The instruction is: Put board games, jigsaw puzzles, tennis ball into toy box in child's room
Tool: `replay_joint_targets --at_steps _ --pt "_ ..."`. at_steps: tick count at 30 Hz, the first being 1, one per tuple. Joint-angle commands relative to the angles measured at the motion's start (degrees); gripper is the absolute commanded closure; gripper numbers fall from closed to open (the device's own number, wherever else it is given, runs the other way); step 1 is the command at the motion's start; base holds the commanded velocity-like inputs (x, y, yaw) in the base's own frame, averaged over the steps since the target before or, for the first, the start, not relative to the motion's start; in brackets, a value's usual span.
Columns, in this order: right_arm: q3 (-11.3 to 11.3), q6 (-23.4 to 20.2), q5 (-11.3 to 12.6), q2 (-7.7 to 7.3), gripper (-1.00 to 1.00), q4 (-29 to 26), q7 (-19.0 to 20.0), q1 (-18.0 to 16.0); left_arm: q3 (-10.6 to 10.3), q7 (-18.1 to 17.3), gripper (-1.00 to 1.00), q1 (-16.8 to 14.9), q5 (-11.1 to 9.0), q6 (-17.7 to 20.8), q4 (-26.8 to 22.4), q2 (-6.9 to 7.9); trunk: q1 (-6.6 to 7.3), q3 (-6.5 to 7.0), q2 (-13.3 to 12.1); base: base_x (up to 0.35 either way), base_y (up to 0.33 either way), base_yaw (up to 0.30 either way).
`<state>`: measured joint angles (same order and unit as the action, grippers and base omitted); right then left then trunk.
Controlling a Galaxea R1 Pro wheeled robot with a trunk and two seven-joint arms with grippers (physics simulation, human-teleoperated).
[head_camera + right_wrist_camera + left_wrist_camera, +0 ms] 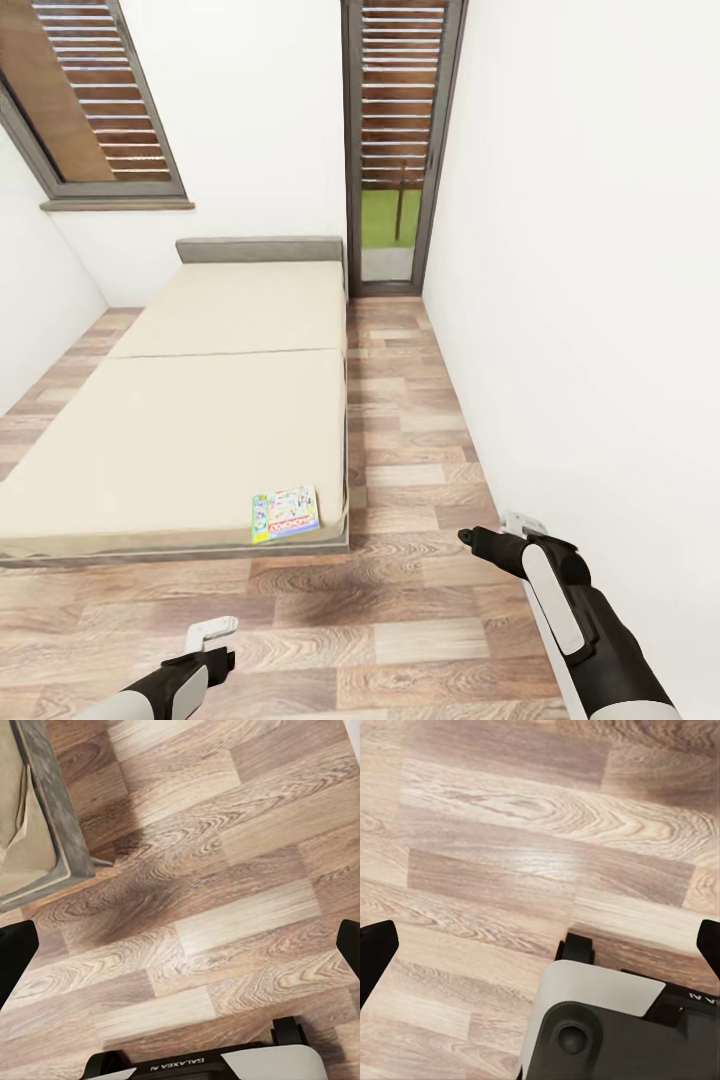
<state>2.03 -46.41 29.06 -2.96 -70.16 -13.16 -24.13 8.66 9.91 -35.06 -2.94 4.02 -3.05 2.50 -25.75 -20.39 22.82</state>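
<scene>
Across a narrow white-walled room runs a wood-plank floor (420, 470), with the bed (200, 420) along the left side, its beige mattress bare but for one board game (286, 514) lying flat at the near right corner, close to the edge. A shuttered window (95, 100) sits up and to the left of the grey headboard (260, 248), and a tall louvred door (400, 140) stands in the far corner. The game's cover carries writing too small to read. In the right wrist view the robot's base (202, 1066) shows "GALAXEA" upside down. Both arms hang low over the floor: the left gripper (222, 640) and right gripper (500, 535) each have fingers spread wide at the wrist-view edges, holding nothing. The bed's corner (45, 817) is cut off.
</scene>
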Motion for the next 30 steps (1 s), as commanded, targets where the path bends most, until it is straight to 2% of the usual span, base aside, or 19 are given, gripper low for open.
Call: replay_joint_targets --at_steps 1,30 --pt "-0.01 -0.18 0.6 -0.01 -1.0 -0.06 -0.51 -0.04 0.13 0.11 -1.0 -0.01 -0.31 0.29 -0.11 -0.02 -0.03 0.01 0.09 0.0 0.0 0.0" --pt "-0.01 -0.17 0.73 0.06 -1.0 -0.11 -0.48 -0.04 0.13 0.11 -1.0 0.01 -0.31 0.38 -0.11 -0.14 -0.03 2.75 0.09 0.0 0.0 0.0"
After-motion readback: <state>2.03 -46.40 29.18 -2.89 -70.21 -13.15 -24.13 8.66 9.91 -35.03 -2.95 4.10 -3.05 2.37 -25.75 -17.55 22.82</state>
